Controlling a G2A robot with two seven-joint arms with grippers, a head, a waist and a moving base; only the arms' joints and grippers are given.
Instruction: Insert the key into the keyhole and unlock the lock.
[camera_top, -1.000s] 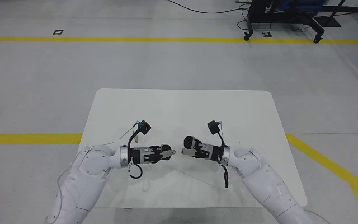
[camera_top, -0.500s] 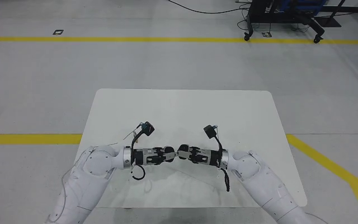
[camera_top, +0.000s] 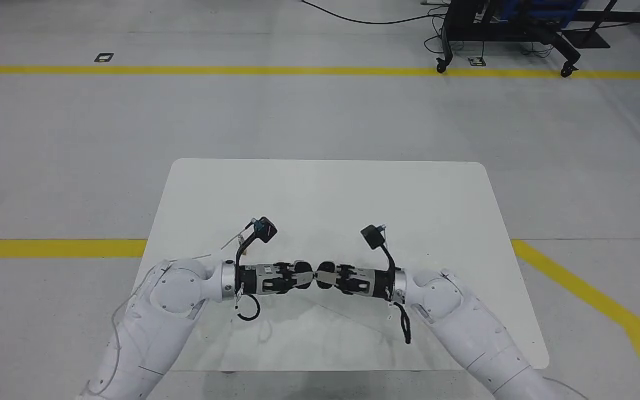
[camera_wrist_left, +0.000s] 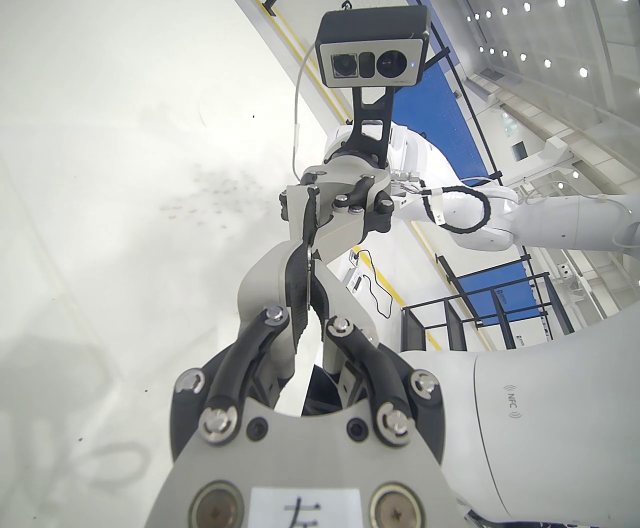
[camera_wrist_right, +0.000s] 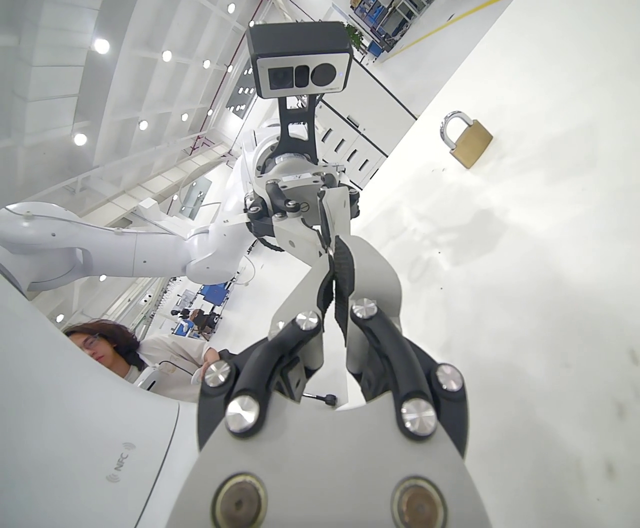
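Observation:
My two grippers meet tip to tip above the front middle of the white table (camera_top: 420, 200). The left gripper (camera_top: 308, 274) is shut on a small silver key (camera_wrist_left: 315, 255), which shows as a thin metal edge at its fingertips (camera_wrist_left: 300, 280). Facing it, the right gripper (camera_top: 328, 275) has its pads (camera_wrist_right: 345, 260) pressed together on the key's other end. A brass padlock (camera_wrist_right: 467, 140) with a silver shackle lies flat on the table, away from both grippers. In the wrist views the left gripper (camera_wrist_left: 309, 260) and the right gripper (camera_wrist_right: 332, 250) each face the other's camera mount.
The table's front edge (camera_top: 330, 368) runs close under both forearms. Bare tabletop stretches behind the grippers toward the far edge. A black wheeled frame (camera_top: 510, 35) stands on the floor far behind the table.
The two grippers have come together from a gap apart to touching tips, the right one moving in toward the left. The right gripper's fingers have shut.

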